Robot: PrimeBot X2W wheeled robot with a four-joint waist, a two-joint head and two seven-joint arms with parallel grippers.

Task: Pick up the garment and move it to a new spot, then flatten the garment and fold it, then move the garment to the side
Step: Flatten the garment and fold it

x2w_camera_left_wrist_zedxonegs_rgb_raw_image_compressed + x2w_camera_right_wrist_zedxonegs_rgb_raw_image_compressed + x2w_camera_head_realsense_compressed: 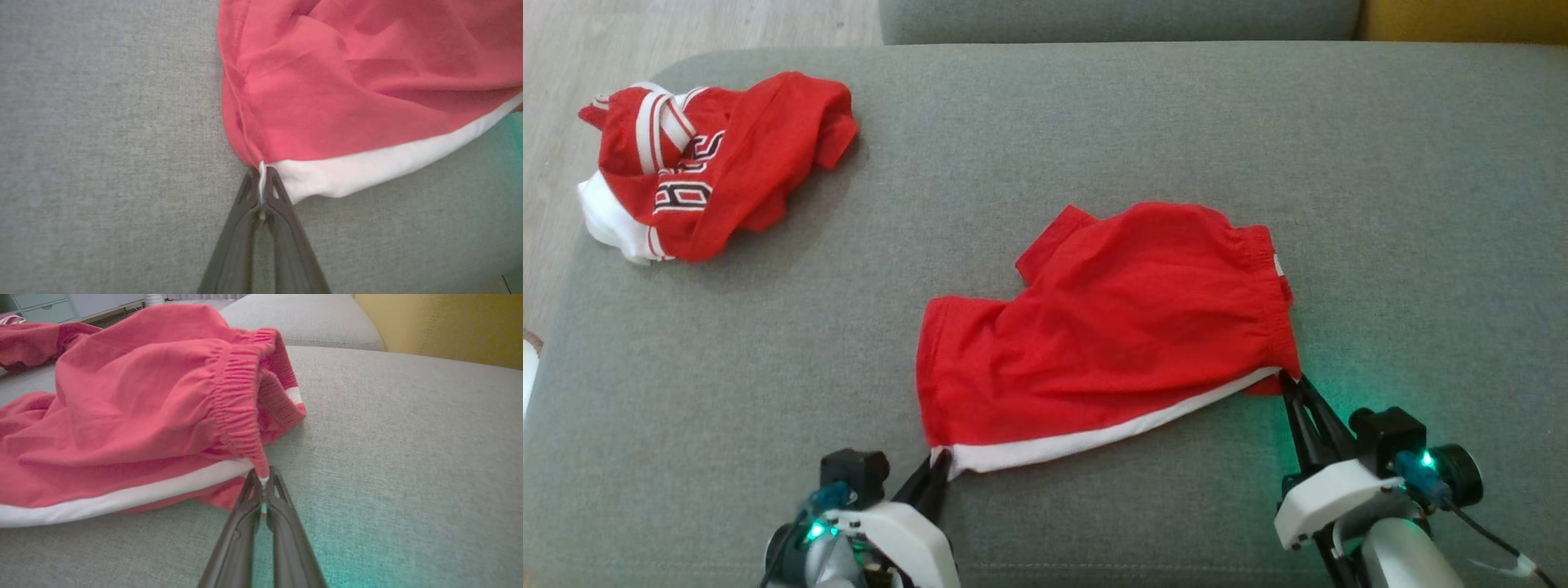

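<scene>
Two red garments lie on a grey, coarsely woven cushion point(1176, 122) in the head view. At the upper left a jersey point(727, 163), red with white bands and lettering, sits crumpled in a heap near the cushion's edge. In the middle the shorts point(1111, 327) lie nearly flat, thin and matte. Their leg ends are to the left and the gathered waistband point(1258, 278) to the right, and a white stripe point(1094, 437) runs along the lower edge. At the lower left, the left gripper point(939, 461) has its dark fingers pinched on the shorts' lower left corner. At the lower right, the right gripper point(1289, 382) is clamped on the lower right corner, by the waistband. A green glow falls on the cushion beside it.

From the left wrist, two tapered fingers rise from the bottom and meet on a sliver of white cloth where the stripe ends. Red cloth spreads over the upper right, softly creased, with grey weave at the left.

From the right wrist, the fingers are closed on the tip of the ruched waistband, which is drawn to a point. The shorts billow in soft folds at left and centre. A yellow stitched backrest point(449, 326) stands at the upper right, and pale drawers point(36, 306) at the upper left.
</scene>
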